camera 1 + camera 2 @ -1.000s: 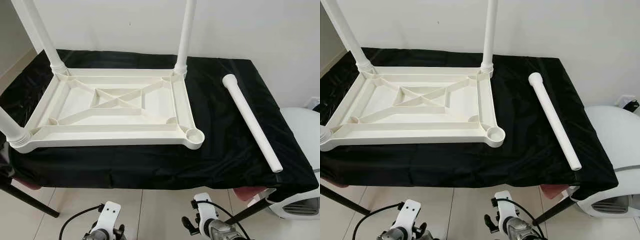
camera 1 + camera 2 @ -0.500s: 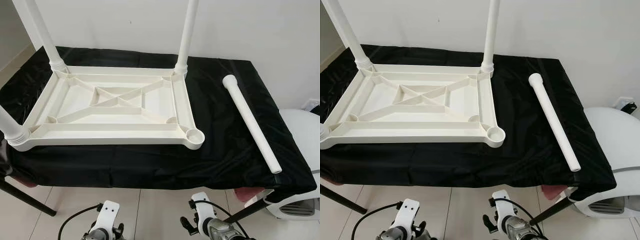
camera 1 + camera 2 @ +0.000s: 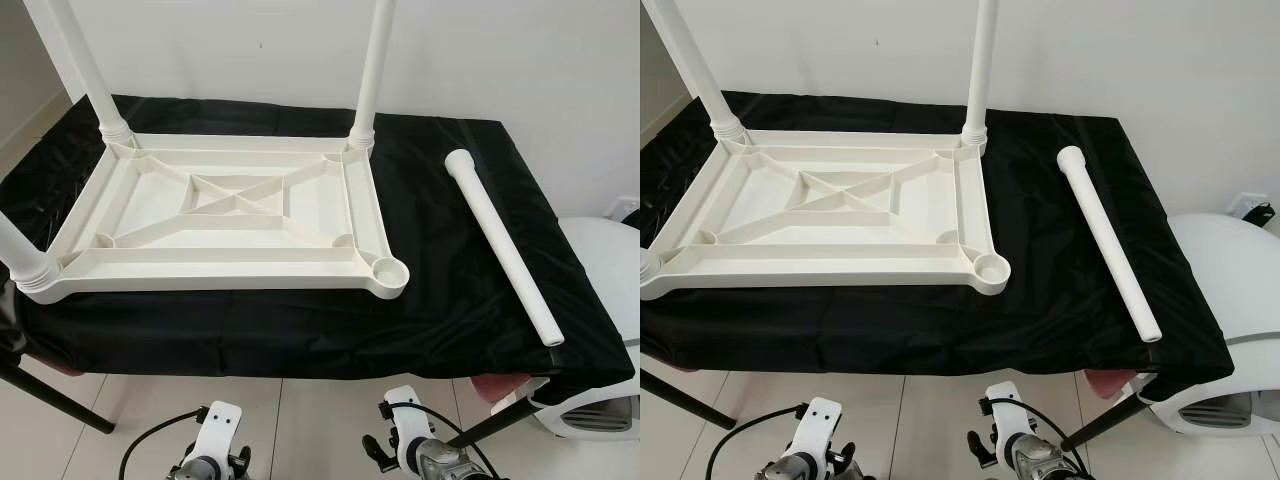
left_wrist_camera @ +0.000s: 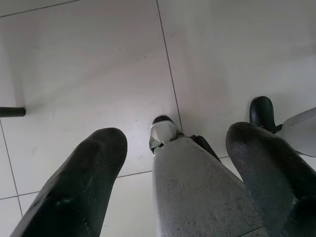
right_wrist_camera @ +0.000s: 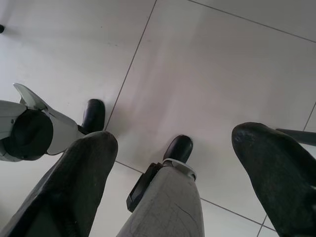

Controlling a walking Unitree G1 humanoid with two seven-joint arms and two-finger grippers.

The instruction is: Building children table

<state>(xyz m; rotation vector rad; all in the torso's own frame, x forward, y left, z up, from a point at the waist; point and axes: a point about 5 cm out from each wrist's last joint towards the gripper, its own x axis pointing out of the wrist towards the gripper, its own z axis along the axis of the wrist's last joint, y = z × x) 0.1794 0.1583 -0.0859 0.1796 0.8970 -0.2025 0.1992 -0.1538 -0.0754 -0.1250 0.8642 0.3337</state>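
Note:
A white plastic children's tabletop (image 3: 230, 215) lies upside down on a black-covered table (image 3: 450, 300). Three white legs stand in its corner sockets: far left leg (image 3: 85, 70), far right leg (image 3: 372, 70), near left leg (image 3: 20, 255). The near right socket (image 3: 390, 270) holds nothing. A loose white leg (image 3: 502, 240) lies on the cloth to the right of the tabletop. Both arms hang low in front of the table. My left gripper (image 4: 173, 177) is open over the floor tiles. My right gripper (image 5: 175, 173) is open too, with nothing between its fingers.
A white rounded appliance (image 3: 605, 270) stands at the right end of the table. The table's black legs (image 3: 50, 400) slant down to the tiled floor (image 3: 300, 400). A white wall runs behind. My own legs and feet appear under the grippers in the wrist views.

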